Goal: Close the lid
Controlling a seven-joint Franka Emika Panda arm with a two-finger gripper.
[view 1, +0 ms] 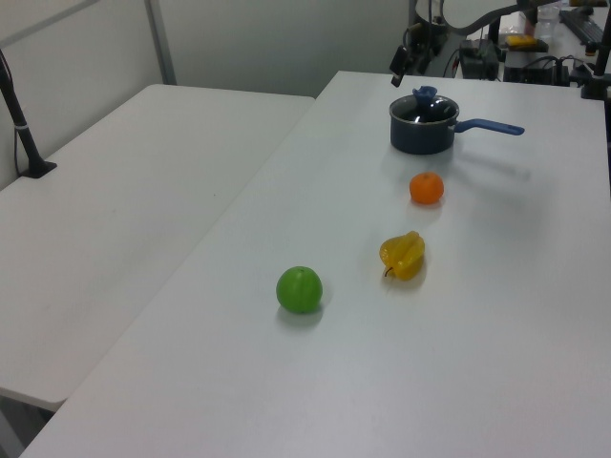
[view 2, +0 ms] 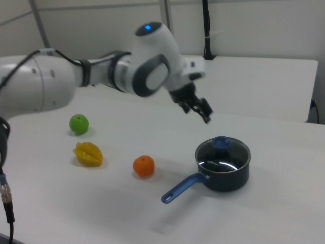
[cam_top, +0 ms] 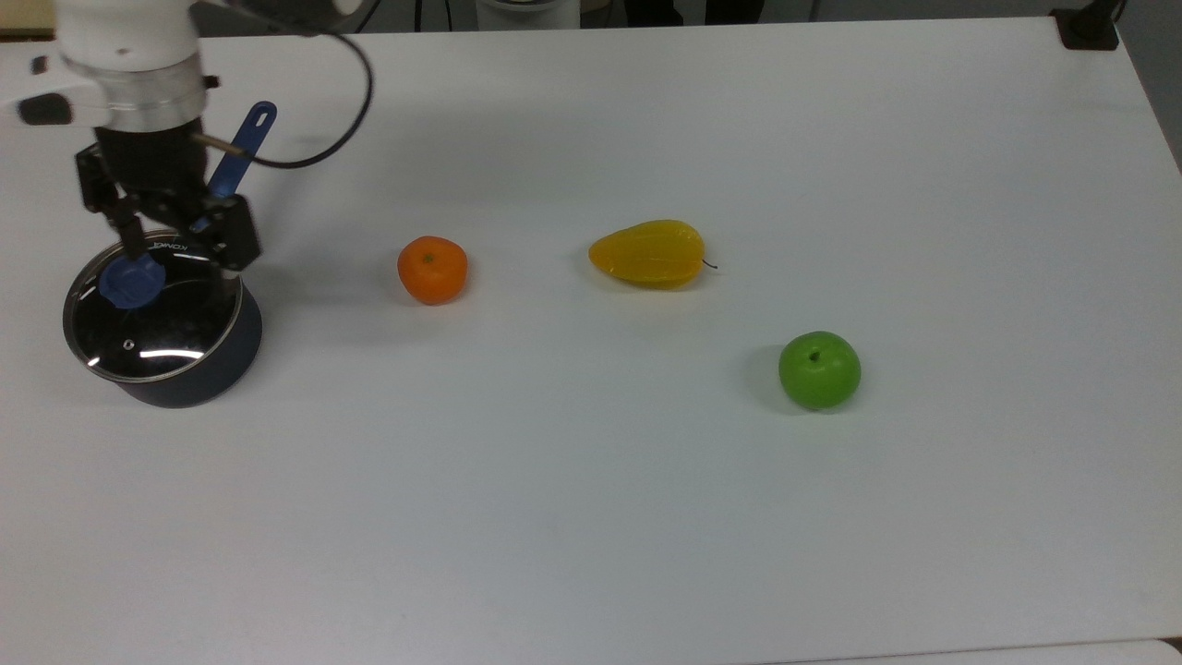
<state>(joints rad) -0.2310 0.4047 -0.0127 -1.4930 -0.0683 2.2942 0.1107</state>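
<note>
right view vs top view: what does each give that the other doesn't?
Right view alone: the arm's big white links, a second white table behind, and clear air between the hand and the lid's blue knob.

Top view alone: the lid's vent hole and a black mount at the table's far corner.

Both: the lid seated on the dark saucepan, its blue handle, the orange, yellow fruit and green apple.

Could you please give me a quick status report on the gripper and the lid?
Gripper open, empty, above and clear of saucepan. Lid seated on saucepan, blue knob free. Nothing in the way.
</note>
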